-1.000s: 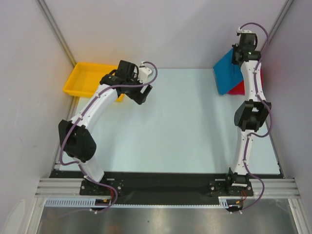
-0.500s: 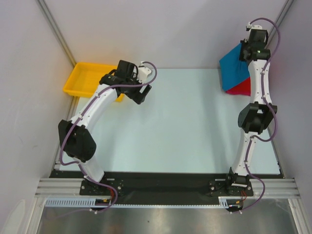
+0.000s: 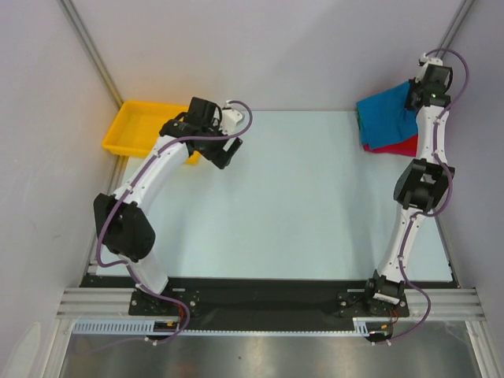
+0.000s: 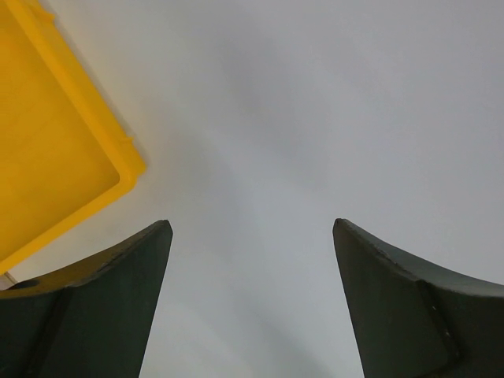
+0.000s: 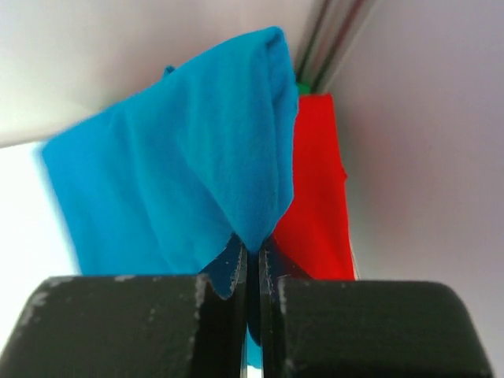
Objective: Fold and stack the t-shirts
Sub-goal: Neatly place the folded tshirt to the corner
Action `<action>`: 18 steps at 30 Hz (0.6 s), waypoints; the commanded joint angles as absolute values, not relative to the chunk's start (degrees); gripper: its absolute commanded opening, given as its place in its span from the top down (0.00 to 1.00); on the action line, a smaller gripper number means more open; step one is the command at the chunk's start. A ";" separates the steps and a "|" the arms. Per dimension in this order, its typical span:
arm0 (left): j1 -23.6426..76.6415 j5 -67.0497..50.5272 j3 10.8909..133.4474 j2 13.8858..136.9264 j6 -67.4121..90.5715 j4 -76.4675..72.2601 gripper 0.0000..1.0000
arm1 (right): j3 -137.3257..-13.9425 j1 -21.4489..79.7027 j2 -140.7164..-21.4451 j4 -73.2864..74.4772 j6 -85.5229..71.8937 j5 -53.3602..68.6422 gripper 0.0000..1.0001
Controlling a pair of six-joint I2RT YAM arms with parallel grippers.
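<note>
Far left: a yellow tray (image 3: 146, 126) sits at the far left corner of the counter (image 3: 299, 205). In the left wrist view only one corner of it (image 4: 55, 150) is caught, with bare counter beyond. The left jaws are seen there spread wide, released, with nothing between them. That state is not readable from above.

Left arm (image 3: 153, 177): elbow bent out toward the left edge, forearm angled up to the far side, wrist just beside the tray. No change is noted in it against the earlier frames.

Far right: the blue t-shirt (image 3: 386, 114) is found at the far right corner, lifted by one edge. From above the grip is hidden behind the wrist. In the right wrist view the right jaws are shown clenched on a pinched fold of the blue t-shirt (image 5: 181, 181), the cloth hanging away from them.

The red t-shirt (image 3: 398, 146) lies under and beside it, and shows as a strip along the wall in the wrist view (image 5: 315, 189). A green sliver (image 5: 303, 88) is glimpsed behind it, possibly another shirt, too small to confirm.

Right arm (image 3: 417, 185): stretched almost straight into the corner. Since a second ago the wrist has been carried further right, the blue cloth drawn along with it.
</note>
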State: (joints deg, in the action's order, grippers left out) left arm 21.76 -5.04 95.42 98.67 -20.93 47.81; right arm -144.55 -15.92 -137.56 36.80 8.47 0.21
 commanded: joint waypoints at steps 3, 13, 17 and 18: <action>21.27 -3.25 96.51 98.08 -22.59 48.95 0.11 | -145.99 -18.01 -142.37 26.56 8.96 0.09 1.00; 21.27 -3.08 97.21 100.55 -22.68 49.92 0.10 | -145.37 -18.28 -143.01 21.80 9.67 -18.36 0.29; 21.27 -3.08 97.21 100.99 -22.59 49.92 0.10 | -143.01 -15.04 -137.92 17.34 15.61 -22.31 0.27; 21.27 -3.16 97.21 101.07 -22.59 50.01 0.10 | -141.17 -14.16 -136.94 16.01 17.04 -24.15 0.28</action>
State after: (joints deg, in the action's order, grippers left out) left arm 21.71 -3.31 95.42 100.86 -21.56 49.69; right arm -143.13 -17.39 -144.46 23.07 11.29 -17.15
